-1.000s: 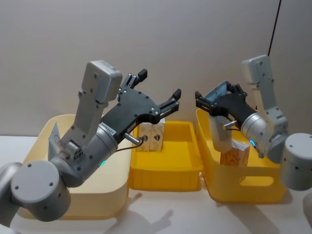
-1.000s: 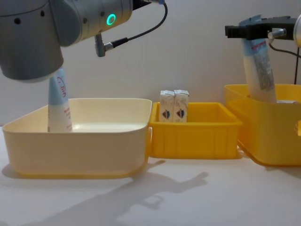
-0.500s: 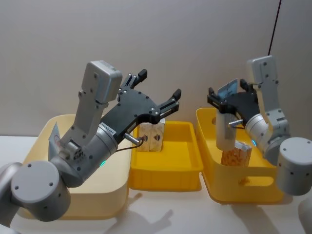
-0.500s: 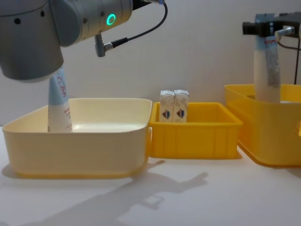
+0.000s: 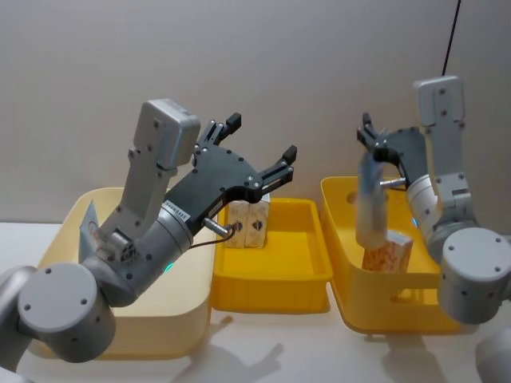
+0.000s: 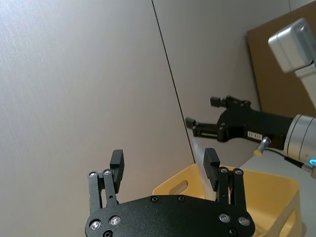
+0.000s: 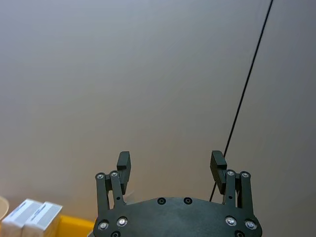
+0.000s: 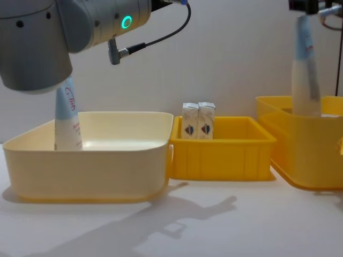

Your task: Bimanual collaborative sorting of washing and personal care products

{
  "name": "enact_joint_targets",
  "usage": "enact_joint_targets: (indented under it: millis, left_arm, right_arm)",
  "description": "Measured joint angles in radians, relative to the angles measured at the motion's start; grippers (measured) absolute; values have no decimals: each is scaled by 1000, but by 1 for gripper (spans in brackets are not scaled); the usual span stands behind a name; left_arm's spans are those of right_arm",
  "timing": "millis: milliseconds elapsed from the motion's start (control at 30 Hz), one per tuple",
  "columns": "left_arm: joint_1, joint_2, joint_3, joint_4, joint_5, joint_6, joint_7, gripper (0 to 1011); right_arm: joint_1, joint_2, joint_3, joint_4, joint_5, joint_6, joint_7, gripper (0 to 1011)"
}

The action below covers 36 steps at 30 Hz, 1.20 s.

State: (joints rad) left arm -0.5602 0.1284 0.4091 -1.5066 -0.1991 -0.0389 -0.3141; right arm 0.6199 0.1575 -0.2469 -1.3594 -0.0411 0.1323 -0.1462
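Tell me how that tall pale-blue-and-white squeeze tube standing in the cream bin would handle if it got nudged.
The tall pale-blue-and-white squeeze tube would probably tip easily: it stands upright, tall over a narrow base. It looks like soft plastic, so likely light and squashy when grasped. The cream bin walls would probably catch it.

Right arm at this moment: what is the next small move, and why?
Probably lift the right gripper straight up and away. Its fingers are spread with nothing between them, and the squeeze tube stands upright in the right yellow bin, its top just under the gripper. A sideways move might tip the tube. The left gripper hovers open, raised above the bins.
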Motion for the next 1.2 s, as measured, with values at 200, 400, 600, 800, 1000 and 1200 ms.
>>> enact_joint_targets:
  millis: [200,400,600,800,1000,1200]
  left_arm:
    - [0,0,0,0,0,0,0,1003]
    - [0,0,0,0,0,0,0,1003]
    - [0,0,0,0,0,0,0,1003]
    - [0,0,0,0,0,0,0,1003]
    - [0,0,0,0,0,0,0,1003]
    - [0,0,0,0,0,0,0,1003]
  right_arm:
    - [-10,-17,-5,-43,-45,-33,-66,1001]
    - [-16,-30,-8,-83,-88,-69,-125,1001]
    - [-25,-39,-9,-122,-126,-100,-175,1001]
    - [-36,-46,-6,-169,-166,-123,-224,1001]
    - [-43,-51,-3,-202,-191,-137,-255,1001]
    - [-47,-54,-1,-221,-207,-144,-274,1001]
